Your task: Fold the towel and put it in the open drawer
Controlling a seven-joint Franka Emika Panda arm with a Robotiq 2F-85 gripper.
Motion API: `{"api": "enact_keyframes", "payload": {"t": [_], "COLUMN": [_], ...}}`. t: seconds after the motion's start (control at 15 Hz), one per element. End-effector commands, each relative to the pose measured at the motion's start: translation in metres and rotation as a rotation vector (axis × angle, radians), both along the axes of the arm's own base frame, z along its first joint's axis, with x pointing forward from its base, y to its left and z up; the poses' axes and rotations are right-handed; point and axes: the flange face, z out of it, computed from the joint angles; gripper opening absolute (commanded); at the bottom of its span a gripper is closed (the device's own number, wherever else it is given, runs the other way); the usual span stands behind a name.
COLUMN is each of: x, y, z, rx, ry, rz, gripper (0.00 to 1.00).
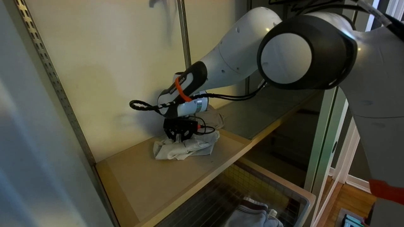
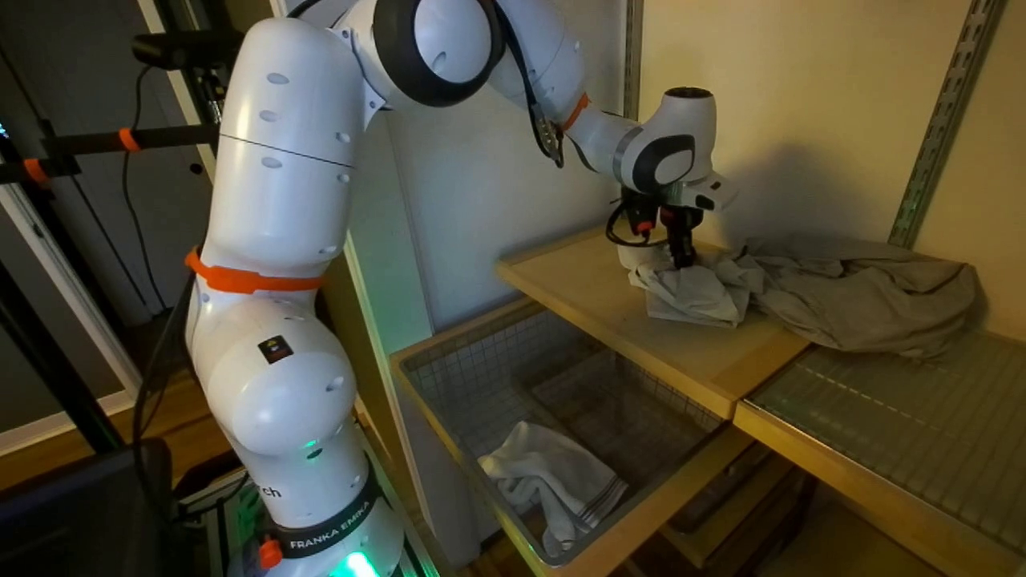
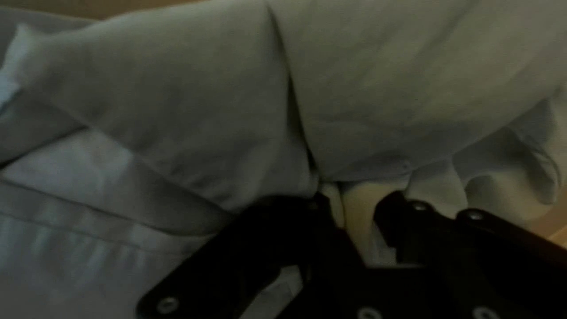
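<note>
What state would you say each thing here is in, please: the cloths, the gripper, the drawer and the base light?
Pale cloth: bunched, in creased, overlapping layers.
Gripper: down at the pale cloth; whether open or shut on it, I cannot tell.
Greyer cloth: rumpled; whether joined to the pale cloth, I cannot tell.
Drawer: open.
Striped cloth: rumpled, lying in the drawer.
Base light: lit green.

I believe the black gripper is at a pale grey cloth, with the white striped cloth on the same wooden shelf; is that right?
Not quite: both exterior views show the white striped cloth inside the open wire-mesh drawer; the black gripper is at the pale grey cloth.
</note>
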Motion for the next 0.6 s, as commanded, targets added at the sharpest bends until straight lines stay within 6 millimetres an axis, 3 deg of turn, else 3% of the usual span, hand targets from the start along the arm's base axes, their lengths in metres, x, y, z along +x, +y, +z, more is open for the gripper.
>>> {"api": "enact_keyframes", "payload": {"t": [0.0,0.27,0.53], "x": [-0.014,-0.015,-0.03], "y": [-0.018,-0.038,-0.04], "z": [0.032,0.071,0.082], "rx": [-0.04,-0.11,-0.147], "ry": [0.028,0.059,0.241], "rz": [-0.034,-0.03,0.064], "gripper": [0.63,0.95,1.0]}}
